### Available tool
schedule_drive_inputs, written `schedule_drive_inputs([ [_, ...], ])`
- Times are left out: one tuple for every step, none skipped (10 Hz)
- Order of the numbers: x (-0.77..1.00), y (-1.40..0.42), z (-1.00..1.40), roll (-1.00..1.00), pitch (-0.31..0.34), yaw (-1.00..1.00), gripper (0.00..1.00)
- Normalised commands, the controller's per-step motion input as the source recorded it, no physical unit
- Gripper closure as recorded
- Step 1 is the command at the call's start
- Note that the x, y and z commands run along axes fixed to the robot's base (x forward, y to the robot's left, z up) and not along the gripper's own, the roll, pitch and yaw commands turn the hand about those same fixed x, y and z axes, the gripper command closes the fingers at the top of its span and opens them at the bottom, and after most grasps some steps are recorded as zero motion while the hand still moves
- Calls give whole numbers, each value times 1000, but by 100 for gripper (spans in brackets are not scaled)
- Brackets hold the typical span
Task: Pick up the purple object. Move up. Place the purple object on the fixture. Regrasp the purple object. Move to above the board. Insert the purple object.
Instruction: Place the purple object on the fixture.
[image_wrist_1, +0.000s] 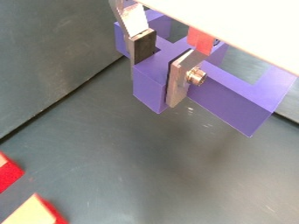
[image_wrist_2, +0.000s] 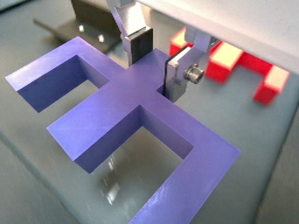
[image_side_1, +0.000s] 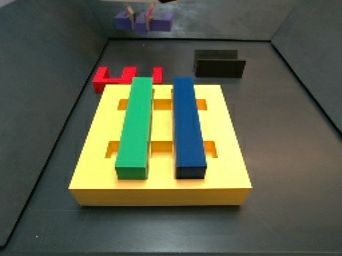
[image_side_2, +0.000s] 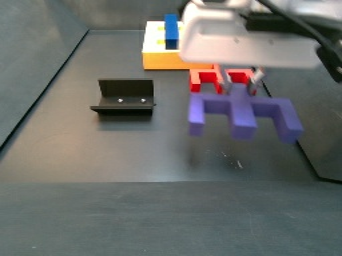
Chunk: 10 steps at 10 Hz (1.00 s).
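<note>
tool raised off floor, plates clamped on the purple part.

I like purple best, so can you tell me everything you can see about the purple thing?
The purple object is a flat, smooth, plastic-looking block with a long spine and square prongs with notches between them. The gripper has it pinched on the short stub sticking out from its spine, a silver finger on each side. In a side view it hangs level in the air, its shadow on the dark floor below, just in front of the red pronged block.
</note>
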Motion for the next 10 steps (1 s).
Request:
schedule_drive_inputs([
  [974,-194,257,-431,23,-151,100],
  [966,-220,169,-391,0,-146,100],
  [866,-254,0,-377,0,-220,100],
  [840,-237,11,-429,0,-243,100],
  [883,-249,49,-434,0,-209,100],
  [929,-263,51,-417,51,-169,100],
  [931,-266,49,-411,54,-166,100],
  [934,-266,63,-429,51,-166,100],
  [966,-277,57,-409,66,-131,100],
  [960,-289,94,-374,154,-77,100],
])
